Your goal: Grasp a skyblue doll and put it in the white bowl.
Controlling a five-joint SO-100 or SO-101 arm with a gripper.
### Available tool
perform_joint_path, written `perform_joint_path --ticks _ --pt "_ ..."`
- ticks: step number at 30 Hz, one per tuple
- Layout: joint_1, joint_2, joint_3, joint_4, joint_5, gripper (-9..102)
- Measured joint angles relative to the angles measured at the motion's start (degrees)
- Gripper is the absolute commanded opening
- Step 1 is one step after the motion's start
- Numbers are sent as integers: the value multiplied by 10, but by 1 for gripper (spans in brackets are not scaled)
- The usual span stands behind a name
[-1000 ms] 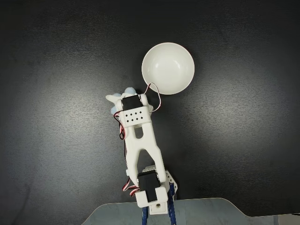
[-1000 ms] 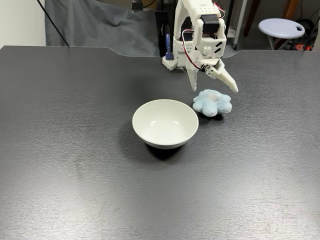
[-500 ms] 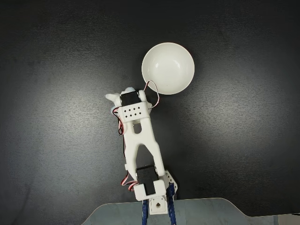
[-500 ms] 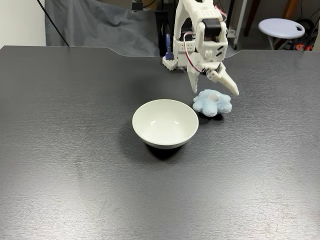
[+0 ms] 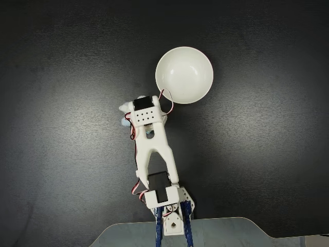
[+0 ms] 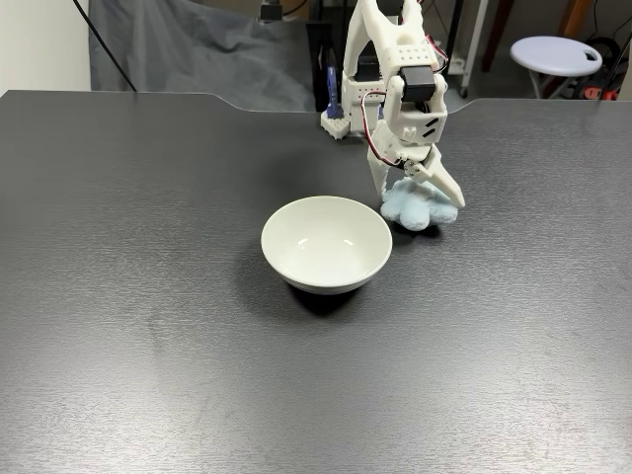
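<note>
The white plastic gripper (image 6: 420,193) has its two tapered fingers spread down over the skyblue doll (image 6: 419,208), a fluffy lobed plush lying on the dark, finely grained tabletop (image 6: 148,296). The fingers look set on either side of the plush, though from this angle I can't tell whether they actually press it. Just beside the doll sits the white bowl (image 6: 327,243), round, glossy and smooth inside. In the fixed view from above, pale lobes of the doll (image 5: 125,121) peek out beside the arm's perforated wrist block.
</note>
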Motion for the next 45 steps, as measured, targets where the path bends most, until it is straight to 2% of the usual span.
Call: perform_joint_path --ticks 5,14,17,21,26,27,30,38,45 --pt "1 -29 0 -54 1 65" --pt "20 -29 0 -65 1 64" --pt "18 -29 0 -65 1 61" --pt "18 -29 0 -65 1 42" --pt "17 -29 -1 -65 1 -1" --pt "18 -28 -3 -65 1 -4" --pt "19 -28 -8 -65 1 2" --pt "16 -28 -25 -62 -2 -1" --pt "17 48 -104 -61 78 -1"
